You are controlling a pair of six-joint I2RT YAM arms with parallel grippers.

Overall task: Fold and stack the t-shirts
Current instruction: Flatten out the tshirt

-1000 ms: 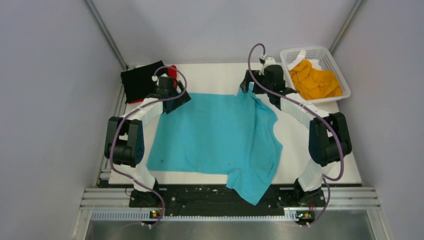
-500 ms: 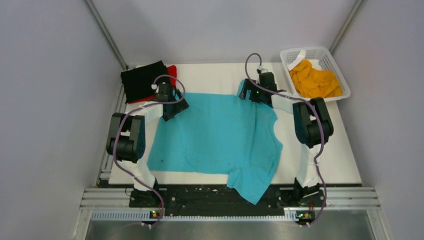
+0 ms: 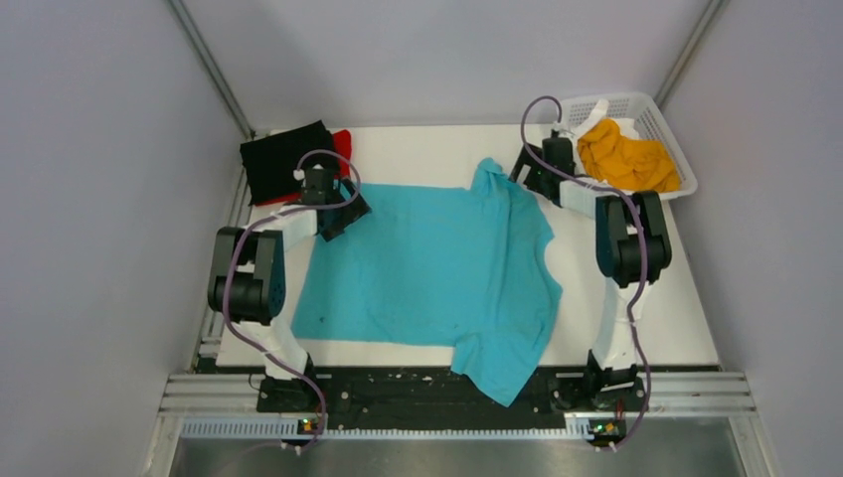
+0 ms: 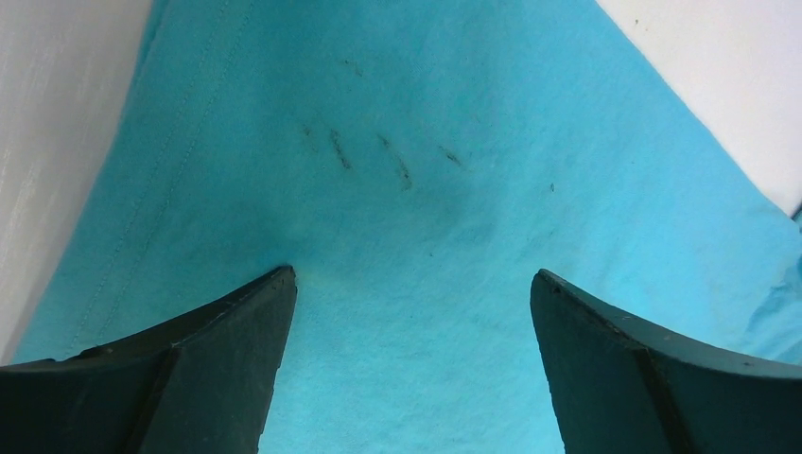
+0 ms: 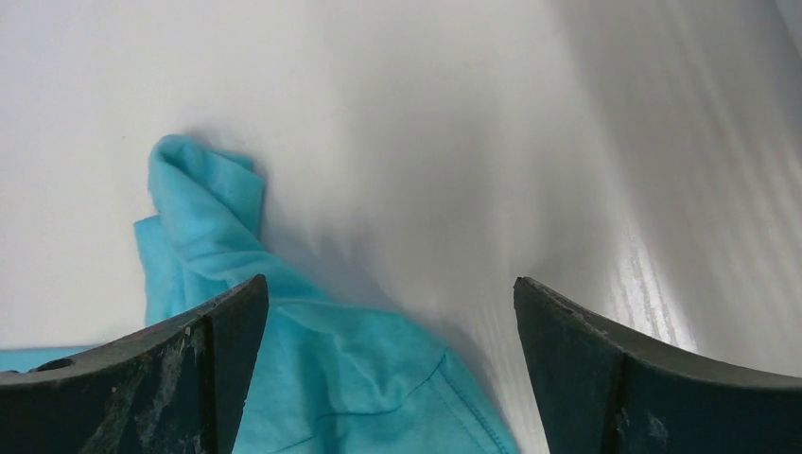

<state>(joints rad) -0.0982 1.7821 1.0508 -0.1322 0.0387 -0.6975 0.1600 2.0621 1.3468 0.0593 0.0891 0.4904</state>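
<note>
My right end effector [image 5: 390, 284] had come away from the turquoise t-shirt [image 3: 427, 268] in the last second. It had been sitting on the shirt's far right corner, and now it stood off that corner on the basket side, fingers spread wide with nothing between them. The corner it left stood up in a small bunched peak instead of lying flat. My left end effector [image 4: 411, 279] had hardly moved. It hovered low over the shirt's far left corner, fingers equally spread, with flat cloth beneath them and none of it pinched.

The turquoise t-shirt lay opened out over the middle of the counter [image 3: 427, 147]. Its left half was smooth and its right side rumpled and doubled over, with one sleeve end hanging past the near edge. Beyond its far left corner lay the black t-shirt [image 3: 281, 159], with the red t-shirt [image 3: 343, 139] showing from under it. Beyond its far right corner the orange-yellow t-shirt [image 3: 626, 159] sat heaped in the white basket [image 3: 658, 119].

I read the change as the spreading pull being let go. In my judgement the shirt was not yet flat enough to fold, because the right side and that peaked corner wanted smoothing first.
</note>
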